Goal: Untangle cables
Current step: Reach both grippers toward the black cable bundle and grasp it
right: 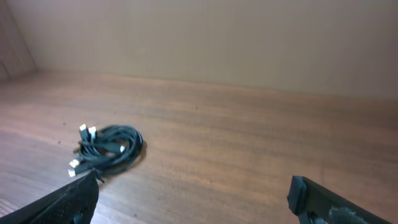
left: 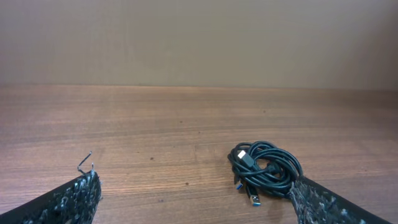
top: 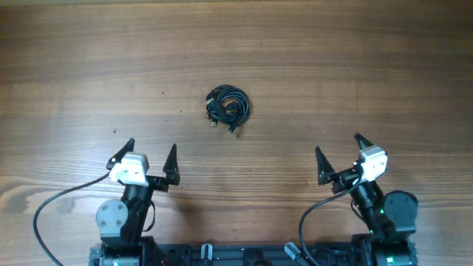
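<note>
While the cables (top: 228,107) sit knotted, all untangling is left.
They lie ahead of the left end effector (top: 152,145) and right end effector (top: 338,143), both released.

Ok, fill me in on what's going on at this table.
Nothing is being handled yet. The cables lie as one tangled black bundle on the wooden table, out in front of the two robot arms and roughly midway between them. The left gripper and the right gripper are both open and empty, each well short of the bundle. The untangling has not begun.
</note>
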`<state>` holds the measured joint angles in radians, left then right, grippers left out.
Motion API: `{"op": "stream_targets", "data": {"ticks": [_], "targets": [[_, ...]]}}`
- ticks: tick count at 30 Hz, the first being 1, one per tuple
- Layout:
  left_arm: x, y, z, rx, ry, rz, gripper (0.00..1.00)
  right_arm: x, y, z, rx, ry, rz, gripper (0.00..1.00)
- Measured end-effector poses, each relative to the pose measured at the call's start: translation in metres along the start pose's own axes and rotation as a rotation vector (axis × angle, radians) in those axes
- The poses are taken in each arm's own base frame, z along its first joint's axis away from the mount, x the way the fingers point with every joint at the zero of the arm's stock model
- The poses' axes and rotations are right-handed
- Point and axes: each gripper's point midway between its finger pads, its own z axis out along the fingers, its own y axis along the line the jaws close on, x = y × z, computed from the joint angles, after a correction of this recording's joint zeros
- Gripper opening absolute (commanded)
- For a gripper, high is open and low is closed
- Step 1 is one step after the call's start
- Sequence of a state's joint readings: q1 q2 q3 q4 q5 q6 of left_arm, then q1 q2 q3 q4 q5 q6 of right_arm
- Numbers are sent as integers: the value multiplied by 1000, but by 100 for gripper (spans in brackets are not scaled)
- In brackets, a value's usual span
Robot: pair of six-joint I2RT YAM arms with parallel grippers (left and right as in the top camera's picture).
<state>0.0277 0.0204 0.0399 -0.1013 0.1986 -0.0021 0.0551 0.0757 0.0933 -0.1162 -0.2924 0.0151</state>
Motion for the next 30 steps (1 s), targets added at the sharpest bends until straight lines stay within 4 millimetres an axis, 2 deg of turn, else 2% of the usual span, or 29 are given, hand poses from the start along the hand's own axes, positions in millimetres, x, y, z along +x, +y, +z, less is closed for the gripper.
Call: {"op": "stream_targets", "data": {"ticks": [1, 2, 3, 7, 10, 13, 15, 18, 20, 21, 22, 23, 25, 26, 28, 30], "targets": [[-2, 0, 0, 0, 5, -4, 100, -8, 1, -1, 0, -10, -3, 100], [-14, -1, 0, -1, 11, -15, 100, -22, 1, -4, 0, -22, -7, 100], [-20, -2, 1, 2, 13, -21, 100, -23, 2, -5, 0, -1, 1, 100], [-74, -12, 14, 54, 63, -43, 100, -52, 4, -7, -3, 77, 28, 100], [-104, -16, 34, 79, 174, -75, 100, -86, 5, -8, -4, 148, 52, 100], [-128, -16, 58, 83, 324, -115, 100, -109, 9, -9, -21, 256, 88, 100], [-136, -15, 72, 77, 423, -142, 100, -122, 11, -5, -37, 336, 116, 100], [-142, -19, 89, 89, 513, -157, 100, -132, 13, 0, -55, 504, 172, 100], [-136, -38, 105, 144, 562, -145, 100, -136, 13, 11, -80, 633, 189, 100], [-134, -40, 106, 148, 567, -144, 100, -135, 12, 17, -89, 680, 197, 100], [-127, -52, 111, 178, 591, -134, 100, -135, 10, 26, -95, 704, 203, 100], [-125, -78, 120, 257, 586, -112, 100, -130, 7, 39, -101, 732, 209, 100], [-113, -114, 118, 375, 631, -105, 100, -109, 5, 61, -104, 810, 304, 100], [-110, -127, 115, 419, 644, -102, 100, -106, 4, 69, -111, 816, 327, 100], [-107, -144, 115, 463, 657, -117, 100, -92, 5, 93, -141, 843, 398, 100], [-94, -141, 127, 400, 704, -193, 98, -85, 6, 110, -166, 841, 429, 100]]}}
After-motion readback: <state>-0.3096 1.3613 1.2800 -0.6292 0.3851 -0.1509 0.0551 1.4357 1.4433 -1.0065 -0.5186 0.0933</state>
